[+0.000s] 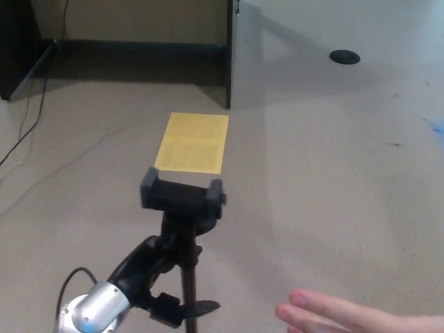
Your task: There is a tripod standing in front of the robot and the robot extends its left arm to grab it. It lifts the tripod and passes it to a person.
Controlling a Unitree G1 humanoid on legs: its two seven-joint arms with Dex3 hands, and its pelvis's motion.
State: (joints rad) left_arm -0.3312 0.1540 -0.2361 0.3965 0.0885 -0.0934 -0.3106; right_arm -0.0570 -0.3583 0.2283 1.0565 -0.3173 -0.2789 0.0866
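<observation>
The black tripod stands in the lower middle of the head view, its phone clamp head [182,196] on top and its thin pole [189,298] running down out of the picture. My left hand [149,274] comes in from the lower left and wraps the pole just under the head, fingers closed around it and the thumb sticking out to the right. A person's open hand [347,316] reaches in flat at the bottom right, a short way from the pole and not touching it. My right hand does not show.
A yellow sheet [192,142] lies on the grey carpet beyond the tripod. A dark partition edge [228,62] stands at the back, a cable [31,118] trails at the left, and a round black floor socket [344,57] sits far right.
</observation>
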